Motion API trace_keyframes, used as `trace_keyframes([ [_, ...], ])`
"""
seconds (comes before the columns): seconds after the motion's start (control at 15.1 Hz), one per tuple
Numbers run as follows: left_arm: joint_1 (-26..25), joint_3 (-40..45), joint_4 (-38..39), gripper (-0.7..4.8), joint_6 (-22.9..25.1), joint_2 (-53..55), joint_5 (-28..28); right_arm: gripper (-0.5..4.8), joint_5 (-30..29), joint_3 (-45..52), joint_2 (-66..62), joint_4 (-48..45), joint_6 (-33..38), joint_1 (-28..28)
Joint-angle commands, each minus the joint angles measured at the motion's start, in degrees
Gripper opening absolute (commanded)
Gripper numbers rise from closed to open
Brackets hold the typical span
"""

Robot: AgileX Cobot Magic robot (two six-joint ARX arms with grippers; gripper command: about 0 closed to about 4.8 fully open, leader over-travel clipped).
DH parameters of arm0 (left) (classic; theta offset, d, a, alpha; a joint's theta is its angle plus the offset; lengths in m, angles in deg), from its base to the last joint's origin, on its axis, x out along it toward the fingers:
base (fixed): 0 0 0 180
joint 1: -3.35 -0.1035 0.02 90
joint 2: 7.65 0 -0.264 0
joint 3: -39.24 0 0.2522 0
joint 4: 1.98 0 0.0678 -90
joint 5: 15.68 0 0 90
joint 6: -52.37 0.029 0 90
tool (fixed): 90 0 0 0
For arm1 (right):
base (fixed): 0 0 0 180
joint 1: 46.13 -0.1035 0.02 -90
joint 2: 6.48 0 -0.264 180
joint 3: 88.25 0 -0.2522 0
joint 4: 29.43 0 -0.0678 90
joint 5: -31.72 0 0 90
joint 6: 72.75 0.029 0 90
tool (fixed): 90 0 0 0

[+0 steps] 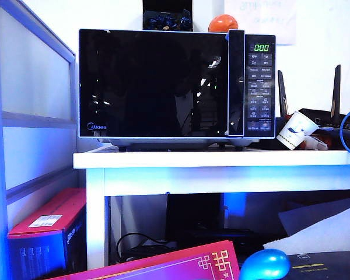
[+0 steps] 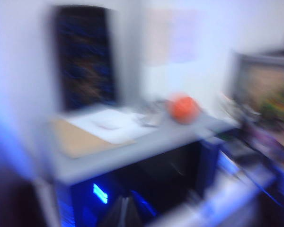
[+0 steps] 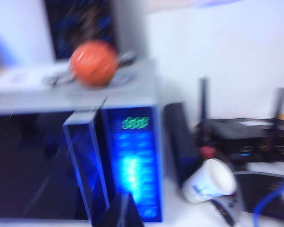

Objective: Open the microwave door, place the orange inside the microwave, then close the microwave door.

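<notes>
Round orange-red orange [image 3: 93,63] atop microwave [image 1: 176,83], glossy door [image 1: 154,83] shut, right claw [image 3: 122,210] pressed together, left claw [image 2: 124,213] unclear

We see a heavily blurred frame. The orange [image 2: 182,108] sits on the grey top of the microwave [image 2: 132,146], right of center. A white sheet [image 2: 109,124] and a tan sheet [image 2: 78,139] lie left of it. A dark panel [image 2: 85,56] stands upper left. The left gripper [image 2: 124,213] shows dark at the bottom edge, too smeared to read its jaws.
</notes>
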Motion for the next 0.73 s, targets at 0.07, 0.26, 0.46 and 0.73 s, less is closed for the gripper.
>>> trace_keyframes([
  [0.07,-0.07,-9.79,9.92,-0.05,0.26,7.19,10.56,-0.01,-3.96,-4.59,-6.32,-1.11,-1.68,-0.09],
  [0.26,-0.04,-14.51,9.84,-0.05,-0.02,11.5,16.66,-0.01,-5.88,-8.59,-13.05,-1.68,-1.86,-0.11],
  [0.46,-0.02,-14.49,4.72,-0.06,-0.5,11.85,12.02,-0.01,-10.84,-9.44,-20.57,-10.23,-1.79,-0.11],
  [0.73,-0.02,-14.49,3.26,-0.05,-3.63,12.02,9.64,0.31,-14.58,-9.46,-29.27,-20.61,2.51,-0.96],
])
